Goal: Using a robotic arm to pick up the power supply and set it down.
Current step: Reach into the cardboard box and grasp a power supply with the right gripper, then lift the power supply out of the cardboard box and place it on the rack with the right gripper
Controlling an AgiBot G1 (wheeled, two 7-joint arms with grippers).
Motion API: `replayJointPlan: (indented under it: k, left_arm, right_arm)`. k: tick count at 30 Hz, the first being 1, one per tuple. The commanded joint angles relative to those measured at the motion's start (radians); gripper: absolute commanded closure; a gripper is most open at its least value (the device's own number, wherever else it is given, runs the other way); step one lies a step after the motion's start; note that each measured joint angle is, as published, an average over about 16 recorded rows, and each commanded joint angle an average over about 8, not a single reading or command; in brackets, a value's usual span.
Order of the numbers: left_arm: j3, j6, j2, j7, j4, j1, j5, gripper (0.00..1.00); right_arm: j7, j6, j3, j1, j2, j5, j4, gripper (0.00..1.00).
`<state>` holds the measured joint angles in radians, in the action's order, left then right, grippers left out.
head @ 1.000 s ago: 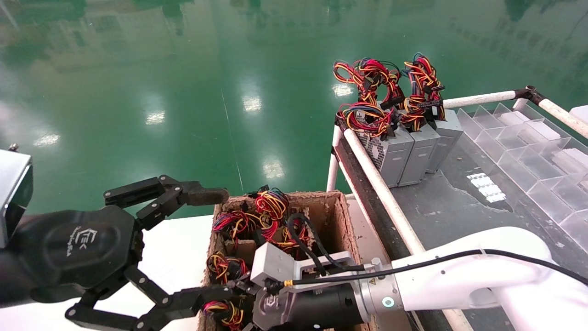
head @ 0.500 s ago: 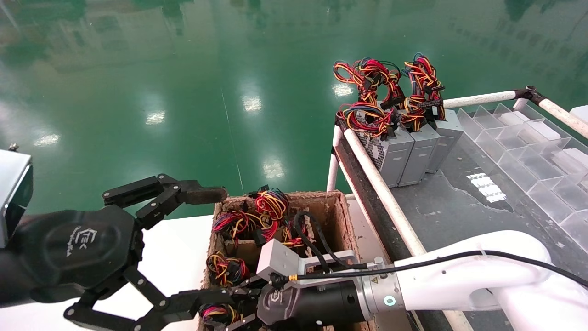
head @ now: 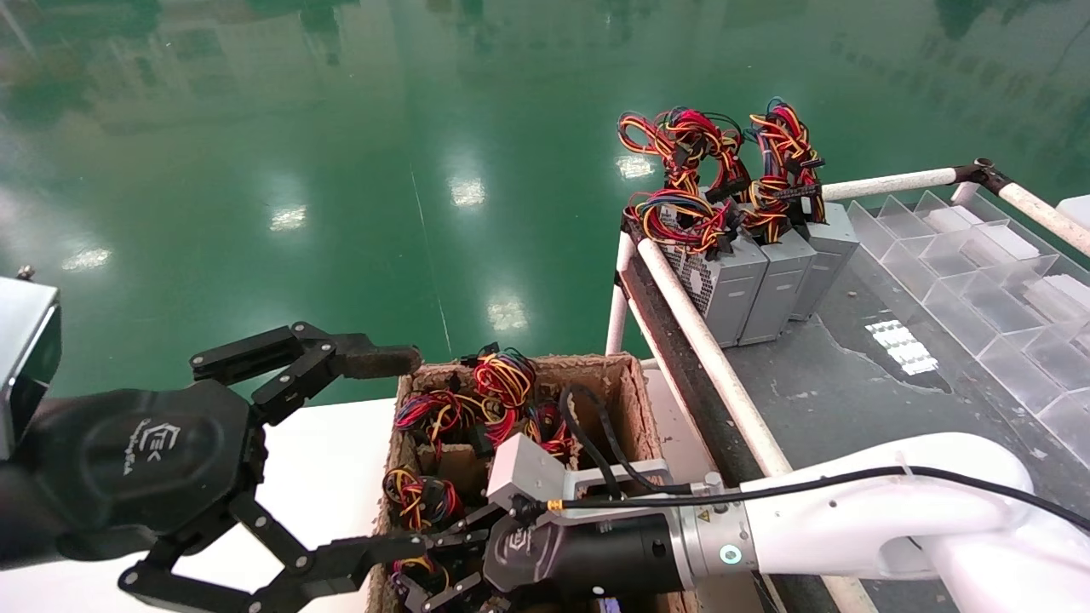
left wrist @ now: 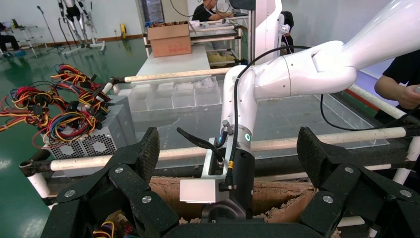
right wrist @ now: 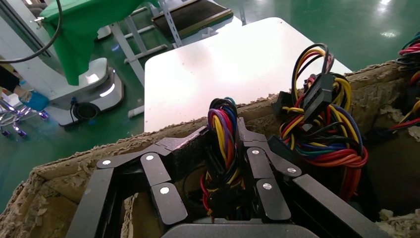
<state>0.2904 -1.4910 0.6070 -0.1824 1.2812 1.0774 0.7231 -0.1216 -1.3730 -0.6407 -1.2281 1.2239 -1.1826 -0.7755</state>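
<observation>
Brown pulp-fibre walls of the crate (head: 634, 400) enclose several wire bundles in the head view, where the right gripper (head: 443, 569) has sunk lower into the crate's near end than a second ago while the white arm has drawn slightly rightward; the grasp phase appears reached. The left gripper (head: 341, 460) hovers spread wide at the crate's left wall, unchanged. Three power supplies (head: 771, 281) stand on the rack (head: 707, 358), with bare mat beside them. In the left wrist view, the spread fingers (left wrist: 143, 153) frame the right arm above the crate rim (left wrist: 277, 198). In the right wrist view, the right gripper (right wrist: 225, 168) pinches the wire bundle of the power supply (right wrist: 223, 144), whose body is hidden; crate walls stand close on both sides, so a vertical lift seems safest.
</observation>
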Motion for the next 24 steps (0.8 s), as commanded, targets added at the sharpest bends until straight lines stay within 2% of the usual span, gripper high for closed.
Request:
replayJointPlan:
  k: [1,12,24]
  left_arm:
    - [0.000,0.000,0.000,0.000,0.000,0.000,0.000,0.00]
    - [0.001,0.000,0.000,0.000,0.000,0.000,-0.001,0.00]
    - [0.001,0.001,-0.001,0.001,0.000,0.000,-0.001,0.00]
  right_arm:
    - [-0.001,-0.001,0.002,0.002,-0.001,0.004,0.001,1.00]
    - [-0.003,-0.025,0.063,0.011,-0.048,0.097,0.009,1.00]
    - [-0.063,-0.084,0.175,-0.023,-0.153,0.266,0.020,1.00]
